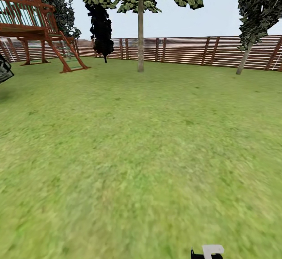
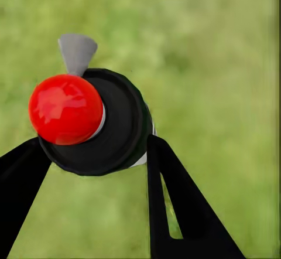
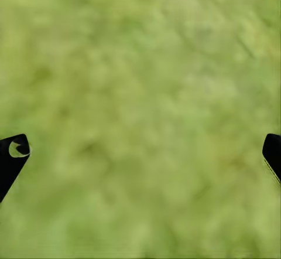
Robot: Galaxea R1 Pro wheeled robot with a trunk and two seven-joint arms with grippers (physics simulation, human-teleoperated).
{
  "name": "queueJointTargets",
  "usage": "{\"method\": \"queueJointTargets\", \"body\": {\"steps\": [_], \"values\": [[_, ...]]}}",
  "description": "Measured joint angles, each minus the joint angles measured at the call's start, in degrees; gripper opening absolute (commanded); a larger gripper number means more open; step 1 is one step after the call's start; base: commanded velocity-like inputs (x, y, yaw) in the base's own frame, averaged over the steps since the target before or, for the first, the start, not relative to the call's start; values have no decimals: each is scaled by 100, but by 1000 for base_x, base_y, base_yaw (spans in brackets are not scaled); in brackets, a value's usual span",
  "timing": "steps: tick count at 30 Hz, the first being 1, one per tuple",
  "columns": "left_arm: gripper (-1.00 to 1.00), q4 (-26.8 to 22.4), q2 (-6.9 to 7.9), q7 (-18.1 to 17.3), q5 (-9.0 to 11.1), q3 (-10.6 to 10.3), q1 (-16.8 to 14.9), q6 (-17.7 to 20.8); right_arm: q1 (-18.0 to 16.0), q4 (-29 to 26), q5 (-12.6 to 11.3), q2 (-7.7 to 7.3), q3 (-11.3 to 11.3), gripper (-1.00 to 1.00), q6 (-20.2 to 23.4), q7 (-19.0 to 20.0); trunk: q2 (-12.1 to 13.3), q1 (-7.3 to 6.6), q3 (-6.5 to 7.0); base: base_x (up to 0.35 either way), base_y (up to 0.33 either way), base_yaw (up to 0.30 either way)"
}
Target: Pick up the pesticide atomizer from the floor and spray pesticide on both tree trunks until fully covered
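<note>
While gripped, pesticide atomizer (image 2: pixel 93 124), red top, black body

Ahead of you on the left stands a red-brown wooden play tower (image 1: pixel 29 20) with a railed deck and a slanted ladder (image 1: pixel 72 57) running down to the grass. Just right of it, near the boundary, you see a dark narrow shrub (image 1: pixel 101 28) under pale grey sky (image 1: pixel 223 16).

Your head camera is looking across the lawn (image 1: pixel 141 153) toward the far fence (image 1: pixel 184 49); both wrist cameras are facing that grass closely.
</note>
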Motion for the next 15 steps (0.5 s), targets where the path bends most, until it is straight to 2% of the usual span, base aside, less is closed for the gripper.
{"method": "queueJointTargets", "body": {"steps": [15], "values": [[-100,0,-2,0,0,0,1,0,0,0,0,0,-1,100,0,0,0,0,0,339,0,0]]}}
